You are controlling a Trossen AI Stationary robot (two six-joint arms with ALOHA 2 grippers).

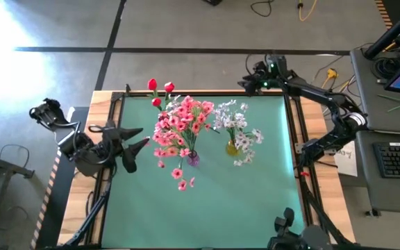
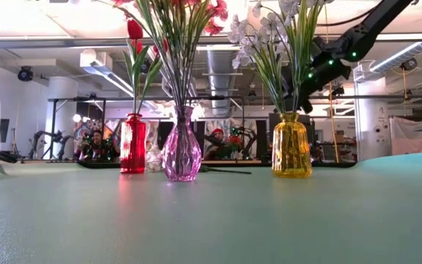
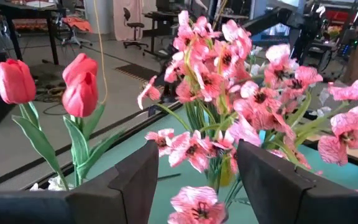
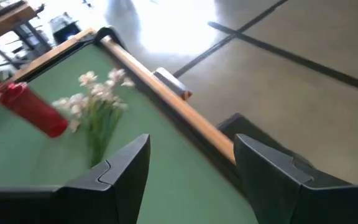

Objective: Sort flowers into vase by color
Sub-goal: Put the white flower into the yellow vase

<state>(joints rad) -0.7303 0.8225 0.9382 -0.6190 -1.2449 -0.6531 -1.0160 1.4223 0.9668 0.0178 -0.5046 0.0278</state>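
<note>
Pink flowers [image 1: 182, 125] are standing in the purple vase [image 1: 192, 159] at tabletop [image 1: 255, 201] centre, white flowers [image 1: 236, 125] at 3 o'clock beside them. Left claw [image 1: 143, 144] is hovering at 9 o'clock, jaws apart, empty. Right claw [image 1: 245, 82] is moving at 1 o'clock, likewise open, empty.

Three vases stand in a row on the table [image 1: 269, 201]: tulips [image 1: 160, 87] far left, big bouquet [image 1: 182, 125] middle, small bouquet [image 1: 238, 128] right.

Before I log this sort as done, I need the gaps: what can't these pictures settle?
- Red vase: high view hides it under pink blossoms.
- Pink flowers: low view's top edge cuts the blossoms.
- Stem behind the vases: low view too small to tell its flower color.
- White flowers: right wrist view blurred.
</note>
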